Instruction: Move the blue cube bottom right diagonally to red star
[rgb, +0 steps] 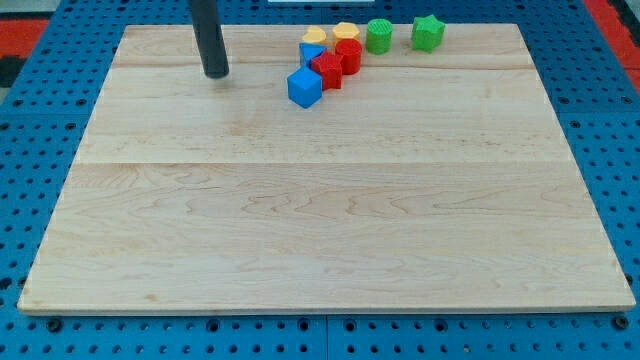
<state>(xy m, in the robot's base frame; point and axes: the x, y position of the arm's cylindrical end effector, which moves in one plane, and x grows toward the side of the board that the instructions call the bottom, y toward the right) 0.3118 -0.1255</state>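
The blue cube (304, 88) sits near the view's top middle, touching the lower left of the red star (327, 70). A second blue block (309, 53) lies just above it, partly hidden behind the red star. A red cylinder-like block (348, 54) stands to the right of the star. My tip (216, 74) rests on the board to the left of the blue cube, well apart from it.
Two yellow blocks (315, 37) (346, 31) lie behind the red ones. Two green blocks (380, 35) (428, 33) stand to their right near the board's top edge. The wooden board (320, 220) lies on a blue pegboard.
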